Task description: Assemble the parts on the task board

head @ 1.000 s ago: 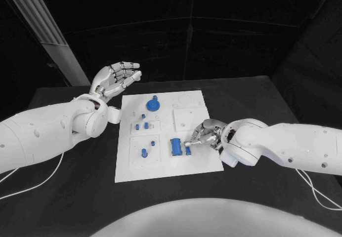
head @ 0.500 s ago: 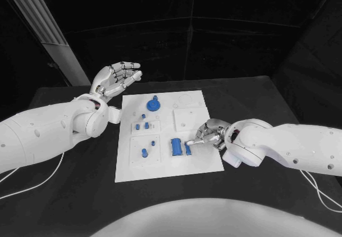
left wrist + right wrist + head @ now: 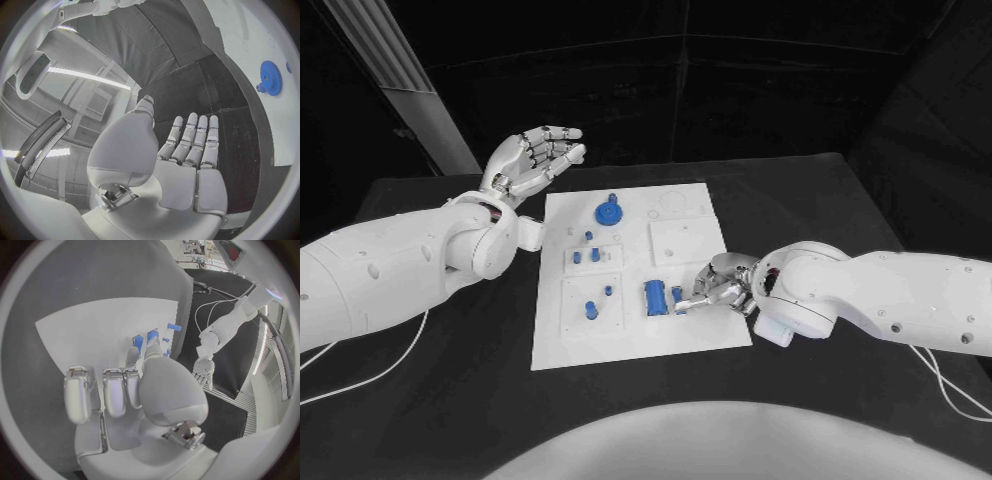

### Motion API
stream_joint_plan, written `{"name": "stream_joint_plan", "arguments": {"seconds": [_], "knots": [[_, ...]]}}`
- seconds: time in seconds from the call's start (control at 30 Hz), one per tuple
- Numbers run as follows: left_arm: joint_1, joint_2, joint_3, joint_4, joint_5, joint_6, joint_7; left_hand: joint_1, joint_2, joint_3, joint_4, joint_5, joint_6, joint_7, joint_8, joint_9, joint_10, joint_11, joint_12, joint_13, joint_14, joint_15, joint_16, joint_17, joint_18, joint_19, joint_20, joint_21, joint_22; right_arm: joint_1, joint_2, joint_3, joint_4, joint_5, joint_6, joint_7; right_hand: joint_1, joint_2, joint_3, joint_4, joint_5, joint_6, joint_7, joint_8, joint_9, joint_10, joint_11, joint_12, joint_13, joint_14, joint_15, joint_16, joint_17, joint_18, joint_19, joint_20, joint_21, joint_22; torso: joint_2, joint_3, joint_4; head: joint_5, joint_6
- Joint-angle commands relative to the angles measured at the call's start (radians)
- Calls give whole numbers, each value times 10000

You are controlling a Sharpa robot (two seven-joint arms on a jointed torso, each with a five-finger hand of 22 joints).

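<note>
Right robot hand (image 3: 714, 285) pinches a small blue part (image 3: 678, 298).

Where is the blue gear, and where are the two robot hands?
blue gear (image 3: 609, 211), head view, on its round top face.
left robot hand (image 3: 535, 157), head view, on its raised open palm.
right robot hand (image 3: 718, 281), head view, on its curled fingers at the task board's edge.

No readable txt, labels, nos. or signs anywhere in these views.
</note>
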Motion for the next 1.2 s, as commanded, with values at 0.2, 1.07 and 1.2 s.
{"name": "stream_joint_plan", "arguments": {"seconds": [0.2, 1.07, 1.2], "knots": [[11, -6, 7, 16, 19, 80, 1548, -18, 105, 38, -9, 42, -88, 1324, 34, -11, -66, -12, 32, -13, -52, -5, 44, -9, -114, -100, -1, -36, -15, 7, 157, 0, -139, -182, 830, -412, 143, 234, 73, 44, -24, -80, -55, 135, 172, 1059, -134, 24, 2601, 1038, -91, 25, 2634, -150, 1054, -102, 32, 2635, 0, -3, 12, 41, -1], [8, -5, 7, 19, 19, 91, 1543, -14, 116, 36, -10, 50, -94, 1325, 44, -15, -73, -11, 42, -15, -56, -4, 54, -24, -115, -102, 0, -35, -16, 6, 301, 0, -382, -418, 572, -407, 725, 771, 317, -23, 162, 26, -192, 72, 399, 1059, -256, 24, 2601, 1038, -188, 25, 2634, -150, 1054, -194, 32, 2635, 2, -4, 3, -1, -1], [8, -8, 7, 29, 19, 94, 1542, -14, 116, 36, -10, 50, -94, 1325, 44, -15, -73, -11, 42, -15, -56, -4, 54, -24, -115, -102, 0, -35, -16, 6, 357, 1, -464, -492, 609, -427, 1005, 840, 405, -131, 344, 38, -219, 2, 445, 1059, -283, 24, 2601, 1038, -212, 25, 2634, -150, 1054, -221, 32, 2635, 0, -5, 16, 0, -1]]}}
